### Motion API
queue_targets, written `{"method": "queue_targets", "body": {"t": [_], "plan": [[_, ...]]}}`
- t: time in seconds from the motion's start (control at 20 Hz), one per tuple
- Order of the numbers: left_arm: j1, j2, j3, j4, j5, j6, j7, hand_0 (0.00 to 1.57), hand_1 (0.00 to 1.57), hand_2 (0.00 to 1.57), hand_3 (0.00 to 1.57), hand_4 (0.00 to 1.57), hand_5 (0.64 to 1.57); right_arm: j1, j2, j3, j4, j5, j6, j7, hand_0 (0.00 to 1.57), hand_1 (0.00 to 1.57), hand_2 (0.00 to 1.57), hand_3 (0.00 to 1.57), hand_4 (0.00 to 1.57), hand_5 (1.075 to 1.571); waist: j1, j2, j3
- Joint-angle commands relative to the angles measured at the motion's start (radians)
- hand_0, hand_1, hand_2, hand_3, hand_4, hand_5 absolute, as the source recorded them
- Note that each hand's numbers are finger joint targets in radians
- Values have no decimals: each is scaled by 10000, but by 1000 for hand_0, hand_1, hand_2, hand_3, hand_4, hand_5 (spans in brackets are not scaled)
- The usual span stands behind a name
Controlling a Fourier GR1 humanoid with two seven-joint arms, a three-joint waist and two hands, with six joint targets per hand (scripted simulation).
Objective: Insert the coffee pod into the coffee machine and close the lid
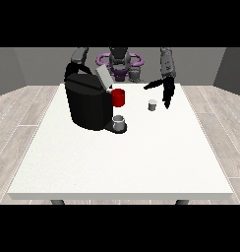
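Pod [152, 105] on the table [122, 157], hand [164, 91] spread above it, machine [88, 101] lid [104, 77] up.

The small grey pod stands upright toward the table's far edge, right of its middle, apart from the machine. The hand at the view's right hangs just above and beside it, thumb and fingers spread, touching nothing. The black machine sits near the far-left corner with its lid tilted open; a red part [118, 97] shows at its front, and a grey cup [119, 122] rests on its base below. Nothing lies between pod and machine. The other hand is hidden behind the machine. No readable writing shows.
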Motion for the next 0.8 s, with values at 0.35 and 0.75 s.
{"method": "queue_targets", "body": {"t": [0.35,0.75], "plan": [[-1063,297,-77,1953,-1077,157,-138,647,647,718,349,0,1571,-786,-283,-214,836,334,-289,544,0,0,0,0,356,1571,79,10,0],[-1272,336,-652,2838,-2406,1015,-648,600,600,715,469,0,1571,-788,84,-16,1024,217,-200,-57,0,0,0,0,453,1571,-174,463,0]]}}
